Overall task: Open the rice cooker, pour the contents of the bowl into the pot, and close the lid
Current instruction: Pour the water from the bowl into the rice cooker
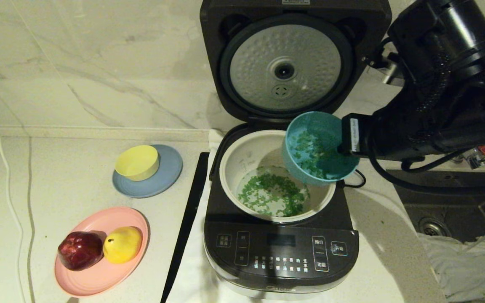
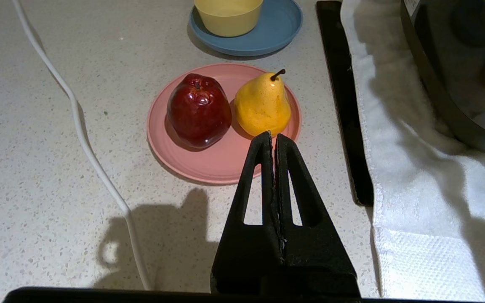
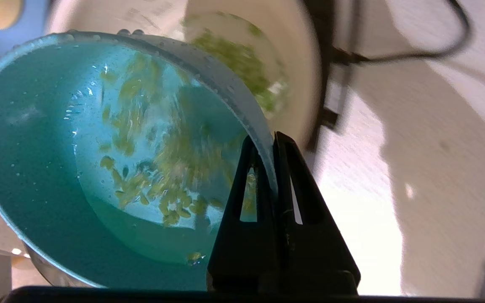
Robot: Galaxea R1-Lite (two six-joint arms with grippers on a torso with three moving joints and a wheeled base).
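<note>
The dark grey rice cooker (image 1: pixel 280 252) stands with its lid (image 1: pixel 286 69) swung up, the silver dimpled plate facing me. Inside it the cream-white pot (image 1: pixel 242 162) holds green bits (image 1: pixel 272 195) on its floor. My right gripper (image 3: pixel 267 141) is shut on the rim of the teal bowl (image 1: pixel 316 147), which hangs mouth up over the pot's right rim. More green bits (image 3: pixel 150 168) cling to the bowl's wet inner wall. My left gripper (image 2: pixel 273 136) is shut on nothing, high over the counter near the pink plate, out of the head view.
A yellow bowl (image 1: pixel 137 162) sits on a blue plate (image 1: pixel 166 176). A pink plate (image 1: pixel 99 273) carries a red apple (image 1: pixel 80 250) and a yellow pear (image 1: pixel 123 244). A black strip (image 1: pixel 185 227) lies left of the cooker. A sink (image 1: pixel 457 210) with a white cloth is at right.
</note>
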